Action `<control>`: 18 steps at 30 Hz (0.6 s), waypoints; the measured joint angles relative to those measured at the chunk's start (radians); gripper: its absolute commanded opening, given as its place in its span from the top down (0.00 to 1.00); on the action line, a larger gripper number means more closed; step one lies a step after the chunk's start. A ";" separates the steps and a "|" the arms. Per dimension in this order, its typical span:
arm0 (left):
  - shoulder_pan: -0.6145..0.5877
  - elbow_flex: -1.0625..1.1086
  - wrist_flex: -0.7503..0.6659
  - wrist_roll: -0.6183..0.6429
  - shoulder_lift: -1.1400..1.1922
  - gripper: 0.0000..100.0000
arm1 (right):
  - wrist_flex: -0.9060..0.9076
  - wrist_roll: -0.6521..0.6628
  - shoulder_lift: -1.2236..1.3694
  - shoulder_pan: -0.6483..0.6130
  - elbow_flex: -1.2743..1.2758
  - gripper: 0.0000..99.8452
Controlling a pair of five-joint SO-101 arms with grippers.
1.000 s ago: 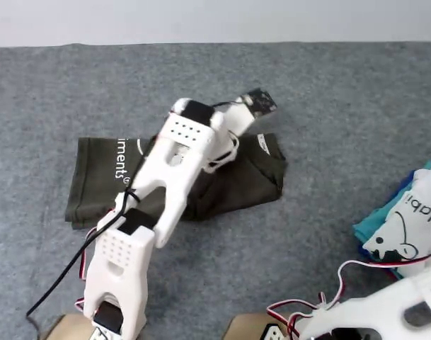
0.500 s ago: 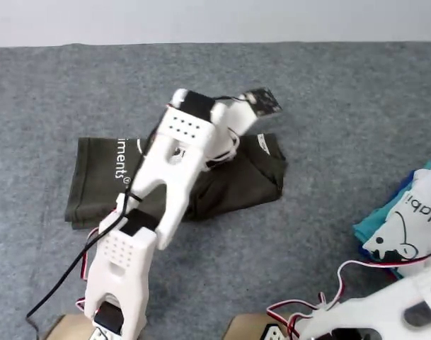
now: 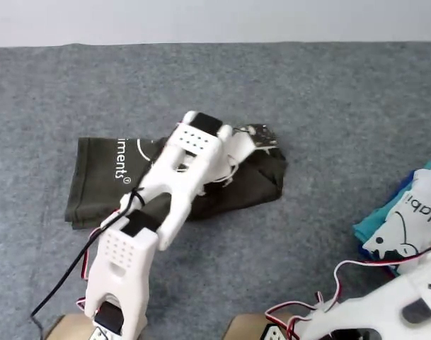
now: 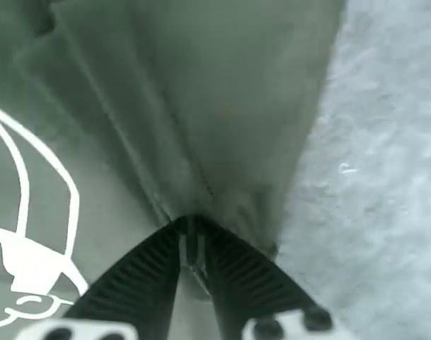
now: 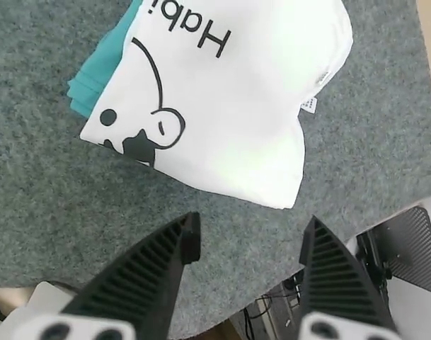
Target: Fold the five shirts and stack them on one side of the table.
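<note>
A dark olive shirt (image 3: 102, 177) with white print lies partly folded on the grey table, left of centre. My left gripper (image 3: 256, 136) is down at the shirt's near part, right of its middle, and its wrist view has the black fingers (image 4: 148, 265) shut on a pinched fold of the olive shirt (image 4: 222, 106). A stack of folded shirts (image 3: 403, 219) sits at the table's right edge, with a white printed shirt (image 5: 222, 106) on top and a teal one (image 5: 95, 67) beneath. My right gripper (image 5: 247, 244) hangs open just beside that stack, holding nothing.
Grey carpet-like cloth (image 3: 328, 106) covers the table, bare across the back and the middle. The right arm's white body (image 3: 371, 312) and its wires lie along the front right edge. The table's edge (image 5: 420, 149) runs close beside the stack.
The left gripper has dropped and come nearer the front, onto the shirt's near part, right of its middle. The right arm shifted slightly at the front edge.
</note>
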 measured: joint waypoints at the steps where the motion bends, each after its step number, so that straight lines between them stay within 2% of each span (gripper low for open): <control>1: -0.006 0.023 -0.023 -0.005 0.000 1.00 | 0.000 0.002 0.000 -0.009 0.000 0.77; 9: -0.020 0.029 -0.055 -0.005 0.000 1.00 | 0.000 0.002 0.000 -0.055 0.000 0.77; 15: -0.020 -0.192 0.083 -0.005 0.000 1.00 | 0.000 0.000 0.000 -0.057 0.000 0.77; 18: -0.020 -0.298 0.101 -0.006 0.000 1.00 | 0.000 0.000 0.000 -0.058 0.000 0.77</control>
